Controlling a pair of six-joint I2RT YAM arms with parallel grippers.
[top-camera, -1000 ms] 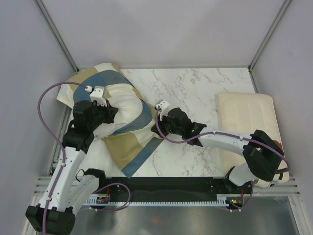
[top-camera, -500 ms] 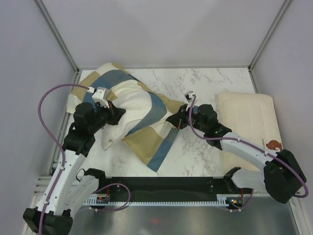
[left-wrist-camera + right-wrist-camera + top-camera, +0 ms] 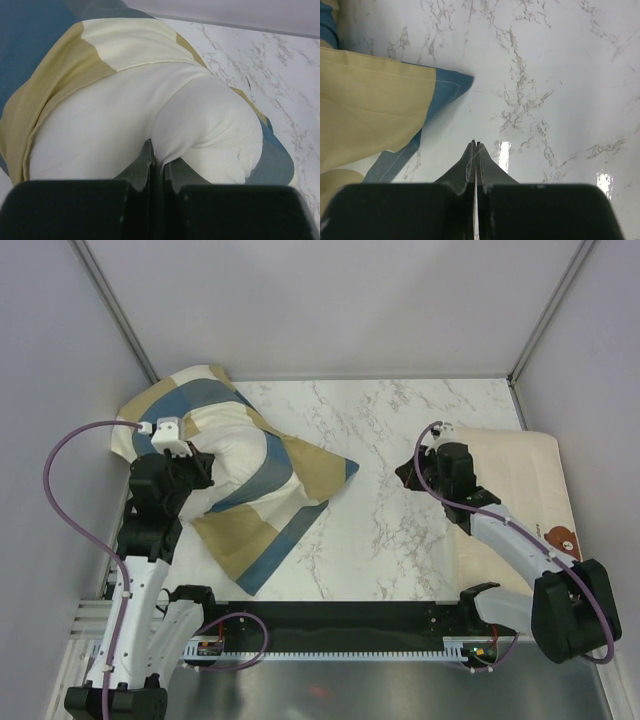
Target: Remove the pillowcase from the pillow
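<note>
The pillowcase (image 3: 268, 502), in blocks of steel blue, tan and cream, lies crumpled on the left of the table, one blue corner pointing right. The plain off-white pillow (image 3: 237, 454) bulges out of it. My left gripper (image 3: 203, 470) is shut on a fold of the pillow (image 3: 125, 115), with the pillowcase (image 3: 60, 70) bunched behind it; its jaws (image 3: 156, 156) pinch white fabric. My right gripper (image 3: 403, 476) hangs shut and empty over bare marble, right of the pillowcase corner (image 3: 452, 82). Nothing sits between its closed fingertips (image 3: 476, 145).
A flatter cream pillow with a brown bear print (image 3: 510, 485) lies along the right edge, under my right arm. Grey walls close in the marble table (image 3: 400, 540) on three sides. A black rail (image 3: 330, 625) runs along the near edge.
The pillowcase has come out of my right gripper, which moved right and now stands shut on nothing. My left arm pulled the pillow back toward the left; the pillowcase has settled on the table.
</note>
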